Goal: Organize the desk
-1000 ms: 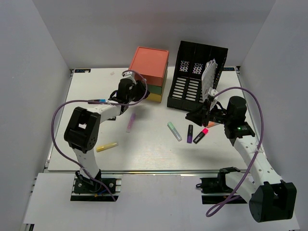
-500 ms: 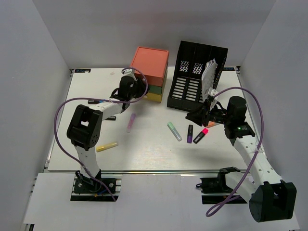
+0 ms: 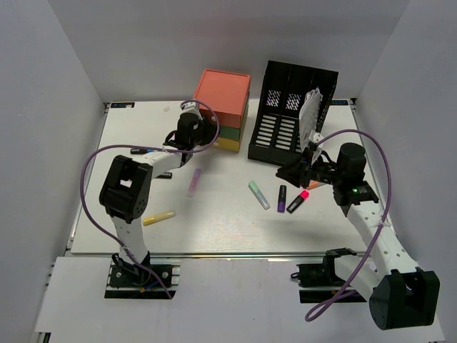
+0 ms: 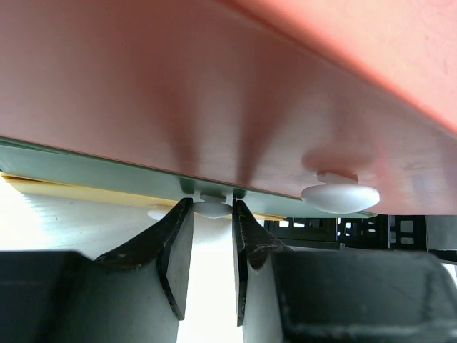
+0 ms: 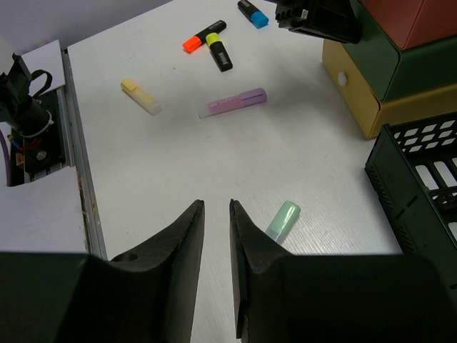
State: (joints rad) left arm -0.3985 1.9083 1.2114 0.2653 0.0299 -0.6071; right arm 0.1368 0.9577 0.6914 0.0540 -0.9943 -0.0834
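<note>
The white desk (image 3: 214, 221) holds the three-drawer orange, green and yellow box (image 3: 223, 93) at the back. My left gripper (image 3: 202, 133) is against the box front. In the left wrist view its jaws (image 4: 212, 204) are closed on the white knob (image 4: 212, 209) of the green drawer; the orange drawer's knob (image 4: 340, 196) is to the right. My right gripper (image 3: 285, 171) hovers over the desk near the green highlighter (image 5: 283, 219). Its jaws (image 5: 216, 204) stand nearly together with nothing between them.
A black slotted file rack (image 3: 285, 128) with crumpled white paper (image 3: 310, 118) stands at the back right. Loose highlighters lie about: purple (image 3: 193, 181), yellow (image 3: 158, 218), green (image 3: 258, 194), black-purple (image 3: 282, 198), black-red (image 3: 298, 201), blue-capped (image 3: 146, 151).
My left gripper has moved a little further towards the drawer box front and then stayed there. The right arm has not moved.
</note>
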